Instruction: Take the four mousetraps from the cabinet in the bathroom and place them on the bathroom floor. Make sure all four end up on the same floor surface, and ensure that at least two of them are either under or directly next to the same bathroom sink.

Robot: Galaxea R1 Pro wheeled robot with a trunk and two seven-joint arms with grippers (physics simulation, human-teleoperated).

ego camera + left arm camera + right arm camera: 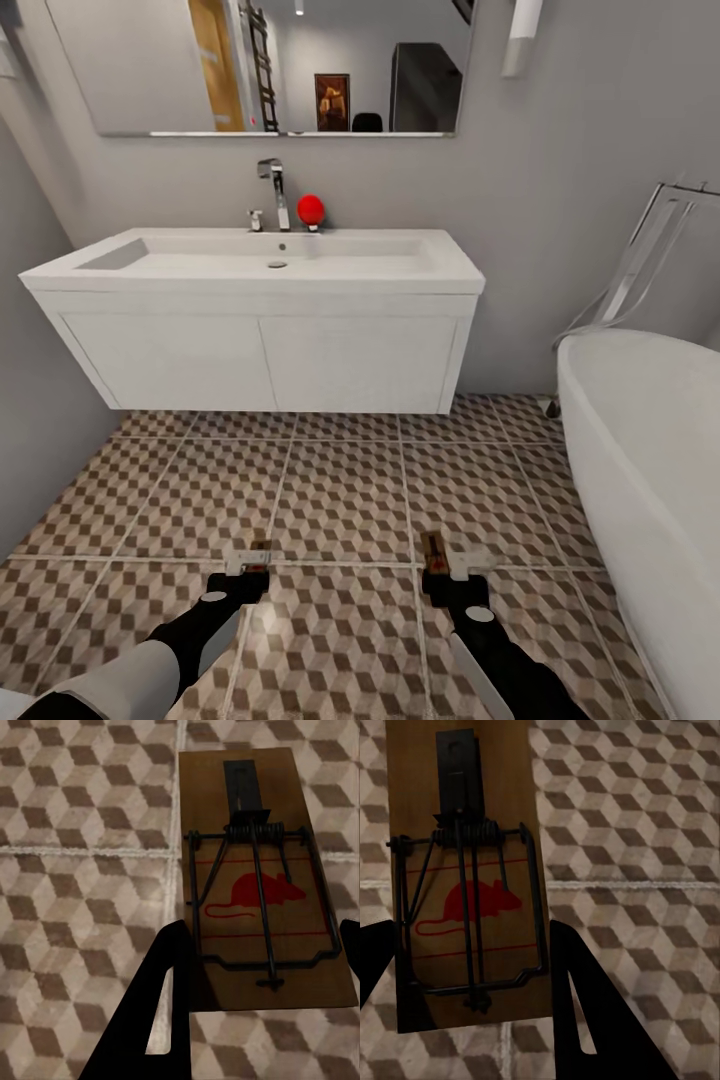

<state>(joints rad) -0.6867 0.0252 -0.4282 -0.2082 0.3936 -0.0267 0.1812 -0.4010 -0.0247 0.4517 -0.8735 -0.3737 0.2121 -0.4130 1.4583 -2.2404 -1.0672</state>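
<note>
Head view — traps tiny, left fingers (247,566) grip mousetrap (259,874), right fingers (447,566) grip another (461,862).

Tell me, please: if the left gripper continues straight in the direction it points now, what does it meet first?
Probably the tiled floor. The left gripper, shut on a mousetrap, seems to point forward and down at the tiles before the sink cabinet. The depth is unclear.

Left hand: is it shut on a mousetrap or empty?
Shut on a mousetrap: the left hand's dark fingers flank the wooden board above the tiled floor.
</note>
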